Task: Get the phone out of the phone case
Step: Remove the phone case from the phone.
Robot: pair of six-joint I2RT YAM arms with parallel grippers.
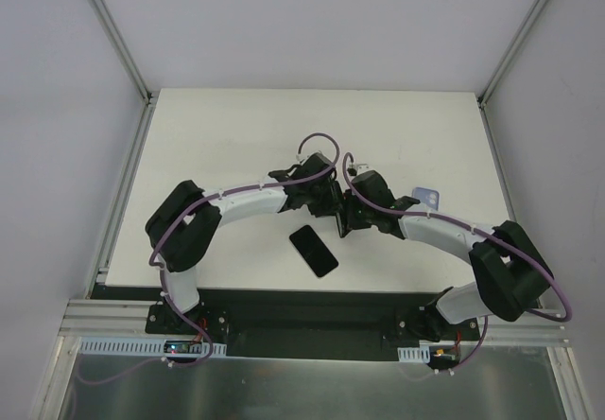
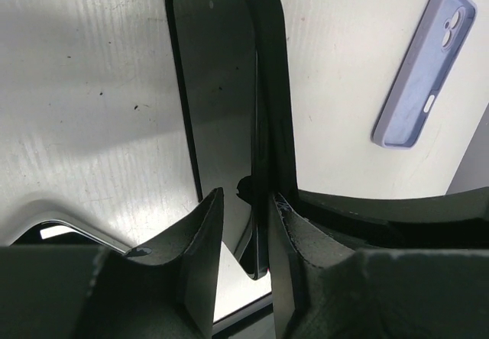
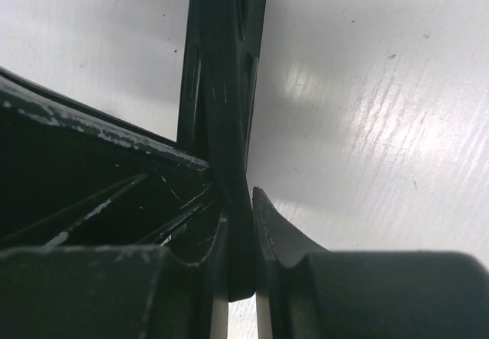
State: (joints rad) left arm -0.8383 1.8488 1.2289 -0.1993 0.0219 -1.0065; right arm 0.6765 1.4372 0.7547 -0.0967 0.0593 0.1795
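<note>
Black phone (image 2: 218, 102) seated in its black phone case (image 2: 273, 87), held on edge at mid table (image 1: 217, 136), right gripper (image 3: 243, 232) jaws clamped on the case rim, left gripper (image 2: 244, 198) jaws astride the phone, grip impossible to tell, second phone (image 1: 314, 251) flat nearer, lilac case (image 2: 424, 68) open side up to the right, empty

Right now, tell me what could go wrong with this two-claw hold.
The right claw pinches only a thin edge of the black case; pulling may make it slip. The left claw straddles phone and case rim together, so it might clamp both. A drop could hit the second phone nearby.
</note>
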